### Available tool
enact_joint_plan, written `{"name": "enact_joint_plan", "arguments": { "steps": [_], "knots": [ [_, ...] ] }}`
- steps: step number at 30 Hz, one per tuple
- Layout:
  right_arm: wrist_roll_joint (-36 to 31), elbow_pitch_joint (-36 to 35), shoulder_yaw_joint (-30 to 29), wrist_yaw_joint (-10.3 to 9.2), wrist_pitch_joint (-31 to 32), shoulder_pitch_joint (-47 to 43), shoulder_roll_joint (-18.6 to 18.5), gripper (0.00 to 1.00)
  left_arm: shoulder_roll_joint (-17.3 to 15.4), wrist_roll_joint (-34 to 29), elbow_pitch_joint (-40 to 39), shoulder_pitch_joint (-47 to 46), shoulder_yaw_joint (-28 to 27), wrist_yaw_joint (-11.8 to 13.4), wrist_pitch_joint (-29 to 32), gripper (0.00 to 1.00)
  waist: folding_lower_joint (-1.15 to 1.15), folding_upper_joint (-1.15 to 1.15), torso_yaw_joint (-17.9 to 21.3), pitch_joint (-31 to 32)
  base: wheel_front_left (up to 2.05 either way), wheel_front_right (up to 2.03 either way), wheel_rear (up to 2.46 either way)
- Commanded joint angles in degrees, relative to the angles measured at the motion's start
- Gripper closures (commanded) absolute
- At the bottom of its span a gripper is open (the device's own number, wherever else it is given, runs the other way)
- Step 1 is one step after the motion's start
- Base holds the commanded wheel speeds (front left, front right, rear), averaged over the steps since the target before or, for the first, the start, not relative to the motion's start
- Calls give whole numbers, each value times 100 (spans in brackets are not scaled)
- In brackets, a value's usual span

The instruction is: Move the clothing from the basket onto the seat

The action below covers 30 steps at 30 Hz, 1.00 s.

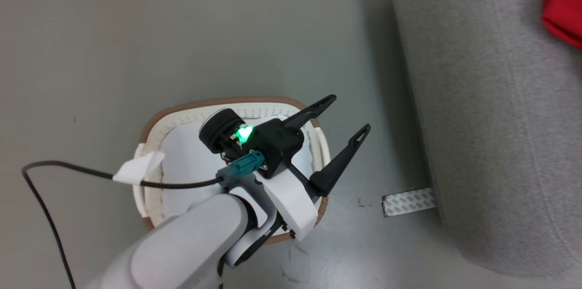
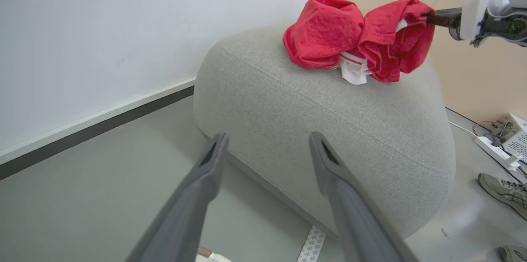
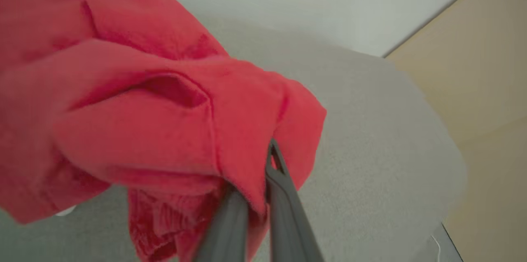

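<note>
**Head view**
- Basket (image 1: pixel 182 112): stands on the floor (image 1: pixel 91 52), near the seat (image 1: pixel 477 121). Its white pad (image 1: pixel 182 161) lies bare. No red fabric shows in the visible part, and the forearm covers the rest.
- Left end effector (image 1: pixel 350 112): above the basket's seat-side rim, fingers wide apart and holding nothing. Probably parked here, clear of the other arm's work.
- Clothing (image 1: pixel 566 7): a red corner lies on the seat at the upper right edge.
- Tape strip (image 1: pixel 407 201): on the floor, touching the seat's foot. Possibly a placement marker.

**Left wrist view**
- Clothing: a bunched red heap with a white striped cuff, resting on top of the seat, well apart from the left fingers.
- Right end effector (image 2: pixel 430 17): at the heap's far end, gripping a red fold that is raised off the cushion there.
- Shoe (image 2: pixel 502 190) and power strip (image 2: pixel 494 150): on the floor beyond the seat.

**Right wrist view**
- Right end effector: fingers together, clamped on a fold of the clothing. The fabric hangs from the pinch over the grey cushion.
- Judgement: the load has reached the seat. The grip holds because this last fold is not laid down, so letting go is the step due.
</note>
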<state>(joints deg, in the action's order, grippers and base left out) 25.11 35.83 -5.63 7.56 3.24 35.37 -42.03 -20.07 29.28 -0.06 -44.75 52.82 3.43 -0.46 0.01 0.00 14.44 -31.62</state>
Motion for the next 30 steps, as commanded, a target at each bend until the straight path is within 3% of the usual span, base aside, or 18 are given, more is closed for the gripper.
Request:
{"name": "enact_joint_plan", "arguments": {
  "steps": [1,2,3,8,9,10,16,21,26,30],
  "knots": [
    [159,307,292,-15,269,110,-58,99,-13,-16,46,-49,-25,14,-62,0,-1,0,-184,-124,0,0,0],
    [220,455,424,-15,401,153,-92,78,-21,-3,63,-43,-37,22,-73,0,-1,0,-193,-106,0,0,0],
    [288,553,582,-15,510,191,-139,70,-22,10,78,-41,-45,28,-102,0,-1,0,-202,-84,0,0,0],
    [615,812,1236,-15,889,242,-242,49,7,69,174,-10,-90,54,-189,0,-1,0,-190,75,0,0,0],
    [639,797,1329,-15,883,247,-286,31,23,94,198,17,-94,51,-224,0,-1,0,-177,133,0,0,0],
    [706,777,1426,-15,872,241,-320,2,34,120,230,48,-92,51,-253,0,-1,0,-163,197,0,0,0],
    [1023,484,2149,-15,1263,-50,-488,0,54,310,515,393,-112,55,-468,0,-1,0,-51,958,0,0,0],
    [1466,-312,2652,-15,1825,-301,-976,0,54,565,700,789,-176,142,-687,0,-1,0,-42,1739,0,0,0],
    [1588,-1090,2648,-15,1778,-423,-1346,0,-59,746,690,1110,-359,278,-863,0,-1,0,-131,2251,0,0,0],
    [1785,-1779,2335,-15,1558,-562,-1321,0,-225,1041,540,1455,-722,472,-1074,0,-1,0,-312,2682,0,0,0]
  ]
}}
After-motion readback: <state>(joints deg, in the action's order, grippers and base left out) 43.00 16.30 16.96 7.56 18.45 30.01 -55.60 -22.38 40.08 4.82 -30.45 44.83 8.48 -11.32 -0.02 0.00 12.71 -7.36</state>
